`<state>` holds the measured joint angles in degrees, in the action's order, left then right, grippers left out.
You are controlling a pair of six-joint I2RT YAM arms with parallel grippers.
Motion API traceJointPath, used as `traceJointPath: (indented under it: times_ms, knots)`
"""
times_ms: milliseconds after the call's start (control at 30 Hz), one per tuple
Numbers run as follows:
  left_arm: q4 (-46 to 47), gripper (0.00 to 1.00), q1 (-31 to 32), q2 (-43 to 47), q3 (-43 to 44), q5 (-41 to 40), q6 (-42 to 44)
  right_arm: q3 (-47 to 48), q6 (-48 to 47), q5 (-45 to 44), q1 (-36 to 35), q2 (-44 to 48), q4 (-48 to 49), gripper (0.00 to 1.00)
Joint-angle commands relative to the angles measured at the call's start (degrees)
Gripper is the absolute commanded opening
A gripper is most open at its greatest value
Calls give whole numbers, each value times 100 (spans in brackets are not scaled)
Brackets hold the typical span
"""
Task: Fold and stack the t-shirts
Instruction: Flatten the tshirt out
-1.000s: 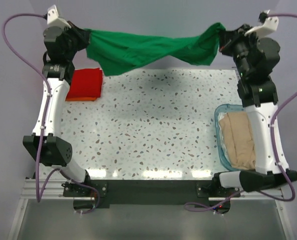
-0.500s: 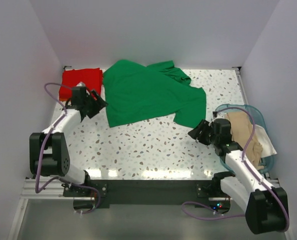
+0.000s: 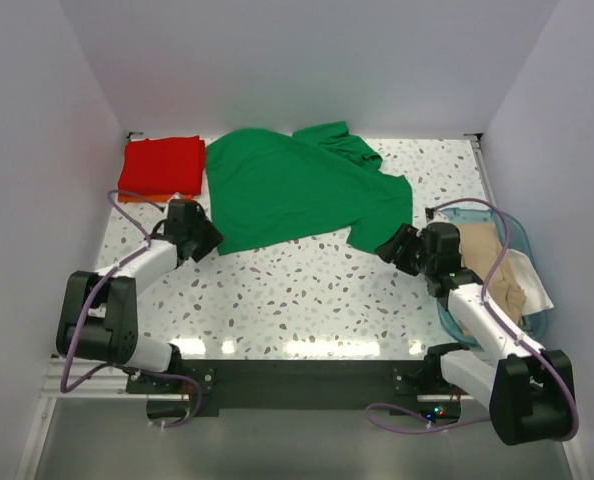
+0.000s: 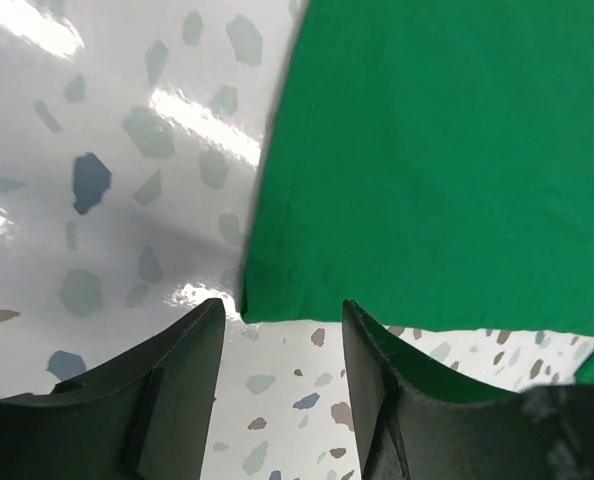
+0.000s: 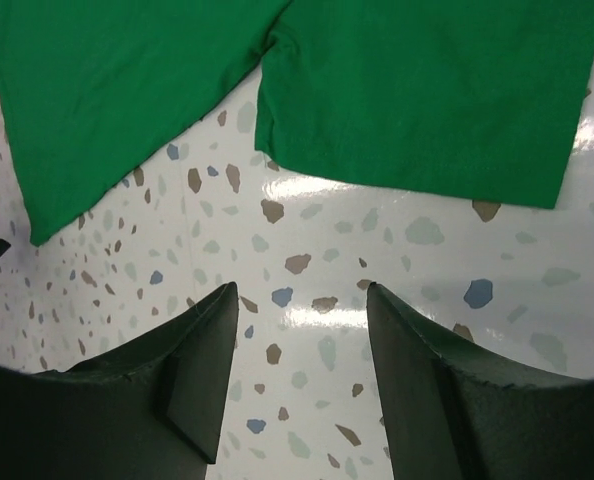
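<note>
Left wrist view is showing the left gripper (image 4: 282, 322) with its two dark fingers spread apart, gripping nothing; only the speckled white terrazzo tabletop (image 4: 97, 200) is lying in the gap. Just beyond the fingertips, a corner of the bright green cotton t-shirt (image 4: 437, 150) is resting flat on the tabletop, not touching either finger.

In the right wrist view, the right gripper (image 5: 299, 298) is likewise standing spread and empty over bare tabletop, with a hemmed flap of the green t-shirt lying just ahead of it.

From the top external view, both grippers are sitting low at the near edge of the green t-shirt, the left one at its left corner and the right one at its right flap. The shirt is lying opened out across the far middle of the tabletop, slightly rumpled along its far side. Just beside it, at the far left corner, a folded red t-shirt (image 3: 160, 165) is lying on an orange one (image 3: 127, 197) showing only an edge. At the right edge, a translucent blue plastic basket (image 3: 513, 226) is holding a beige t-shirt (image 3: 482, 255) and a white one (image 3: 533, 288).
</note>
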<state>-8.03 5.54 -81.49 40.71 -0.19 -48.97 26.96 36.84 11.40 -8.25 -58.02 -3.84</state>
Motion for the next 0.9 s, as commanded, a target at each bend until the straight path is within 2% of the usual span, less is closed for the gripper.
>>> traceJointPath:
  times_ms: [0,167,467,567,667,700,767,800,867]
  knots:
    - [74,54,446,-235,280,-587,-253,476,-300,-445,-10,-218,190,58]
    - [-392,49,711,-464,464,-1194,-455,802,-344,-621,-19,-508,50,58]
    - [-427,49,843,-1026,736,-1300,-447,1048,-300,-630,-1,-755,58,58]
    - [-427,45,914,-1123,772,-1352,-447,1074,-291,-700,-10,-781,32,58]
    - [-392,29,949,-1211,789,-1291,-438,1092,-300,-727,-1,-842,23,58]
    - [-375,16,949,-1237,789,-1230,-412,1109,-300,-744,-1,-869,6,58]
    - [-436,4,949,-1229,816,-1212,-385,1127,-309,-779,-1,-921,-38,58]
    - [-584,0,940,-1176,842,-1247,-368,1153,-326,-832,-1,-939,-99,58]
    - [-760,0,931,-1053,904,-1378,-289,1171,-353,-876,8,-974,-170,58]
